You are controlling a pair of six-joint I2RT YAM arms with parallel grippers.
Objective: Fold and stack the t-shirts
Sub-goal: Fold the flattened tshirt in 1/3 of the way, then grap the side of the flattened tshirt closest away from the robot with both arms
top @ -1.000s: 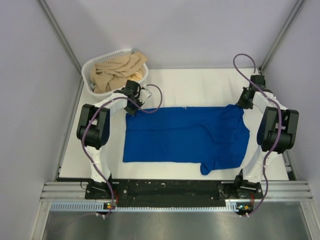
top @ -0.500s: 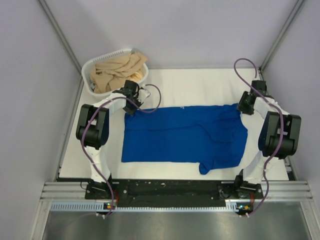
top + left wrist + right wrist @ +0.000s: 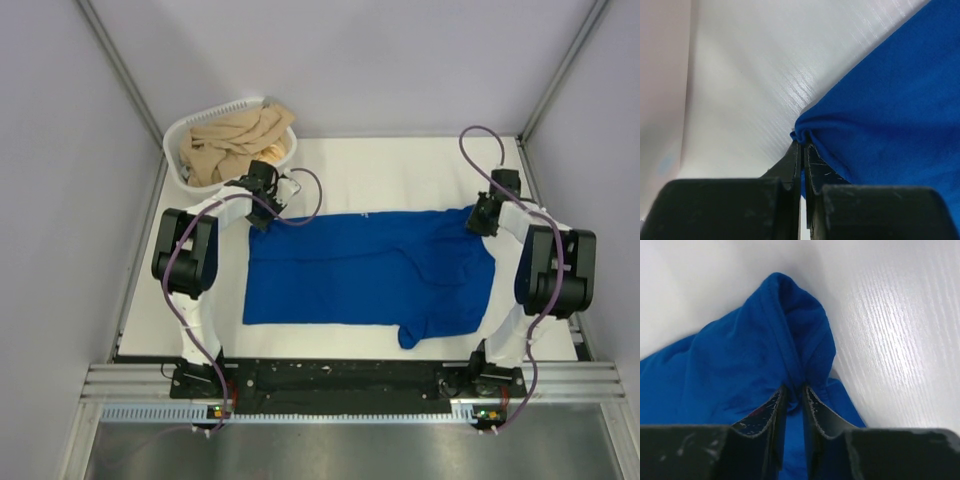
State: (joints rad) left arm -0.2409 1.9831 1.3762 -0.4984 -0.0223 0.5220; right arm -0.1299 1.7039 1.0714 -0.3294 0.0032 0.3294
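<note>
On my overhead view the white laundry basket point(image 3: 222, 108) sits at 10 o'clock on the table point(image 3: 400, 170), with tan clothes point(image 3: 235, 140) heaped in it. My left gripper point(image 3: 263, 217) is pinched tight on the 10 o'clock corner of the blue t-shirt point(image 3: 370, 275). The shirt lies spread flat across the middle of the table, a sleeve point(image 3: 425, 330) poking out at 5 o'clock. My right gripper point(image 3: 480, 222) is at the shirt's 2 o'clock corner, jaws nearly closed, clamping a bunched fold of the cloth.
</note>
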